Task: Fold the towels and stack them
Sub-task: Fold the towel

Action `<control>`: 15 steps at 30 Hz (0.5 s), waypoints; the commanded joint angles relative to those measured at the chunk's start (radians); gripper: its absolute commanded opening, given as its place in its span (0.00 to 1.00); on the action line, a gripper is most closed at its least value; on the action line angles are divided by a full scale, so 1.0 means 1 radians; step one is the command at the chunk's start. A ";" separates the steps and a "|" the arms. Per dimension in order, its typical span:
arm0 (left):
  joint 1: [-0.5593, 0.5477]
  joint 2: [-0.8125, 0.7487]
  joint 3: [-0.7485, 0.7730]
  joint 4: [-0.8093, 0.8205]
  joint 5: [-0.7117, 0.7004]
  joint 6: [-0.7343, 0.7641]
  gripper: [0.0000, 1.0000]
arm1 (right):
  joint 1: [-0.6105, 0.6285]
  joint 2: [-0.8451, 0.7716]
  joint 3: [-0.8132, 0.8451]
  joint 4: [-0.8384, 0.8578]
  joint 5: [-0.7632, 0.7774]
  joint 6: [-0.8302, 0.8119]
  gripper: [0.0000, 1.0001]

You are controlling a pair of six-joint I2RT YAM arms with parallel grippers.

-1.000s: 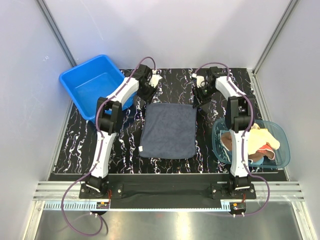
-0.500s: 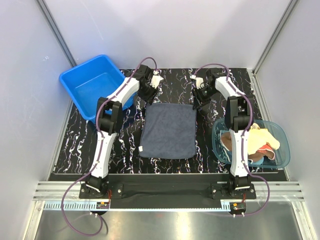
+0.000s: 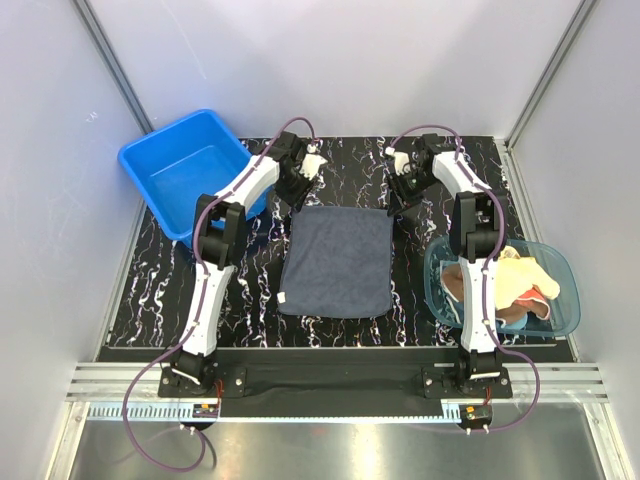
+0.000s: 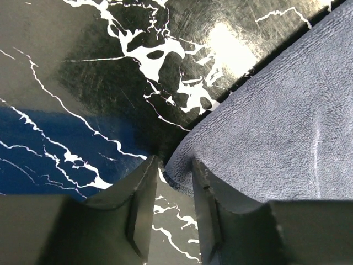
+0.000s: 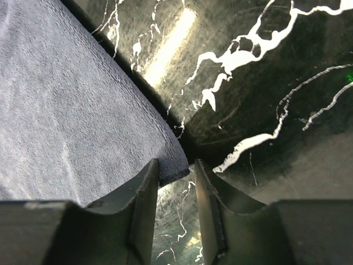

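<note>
A dark navy-grey towel (image 3: 337,262) lies flat and unfolded in the middle of the table. My left gripper (image 3: 296,200) is at its far left corner. In the left wrist view the jaws (image 4: 174,163) stand a narrow gap apart, with the towel corner (image 4: 265,121) lying between the tips. My right gripper (image 3: 393,207) is at the far right corner. Its jaws (image 5: 176,164) are also slightly apart around that corner of the towel (image 5: 71,110). More towels, a yellow one (image 3: 525,272) and a brown one (image 3: 460,282), lie bunched in the teal bowl (image 3: 560,300).
A blue plastic tub (image 3: 185,165) stands at the far left, close to the left arm. The teal bowl sits at the right edge beside the right arm. The black marbled table (image 3: 170,290) ends at white walls on three sides.
Both grippers have shifted only slightly at the towel's far corners. The towel has not moved.
</note>
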State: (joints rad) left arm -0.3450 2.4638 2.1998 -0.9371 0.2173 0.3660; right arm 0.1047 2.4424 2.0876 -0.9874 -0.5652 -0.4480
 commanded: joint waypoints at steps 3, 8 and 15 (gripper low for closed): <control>0.000 0.012 0.046 -0.005 0.010 0.017 0.32 | -0.002 0.026 0.048 -0.019 -0.073 -0.024 0.37; 0.000 0.017 0.052 -0.011 -0.004 0.025 0.22 | -0.002 0.033 0.054 -0.023 -0.068 -0.027 0.32; 0.000 -0.018 0.067 0.012 0.036 -0.016 0.00 | -0.002 0.021 0.058 0.033 -0.030 -0.003 0.00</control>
State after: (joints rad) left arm -0.3454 2.4775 2.2219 -0.9520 0.2260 0.3656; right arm 0.1040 2.4718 2.1056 -0.9909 -0.6117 -0.4549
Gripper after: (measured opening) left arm 0.016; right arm 0.020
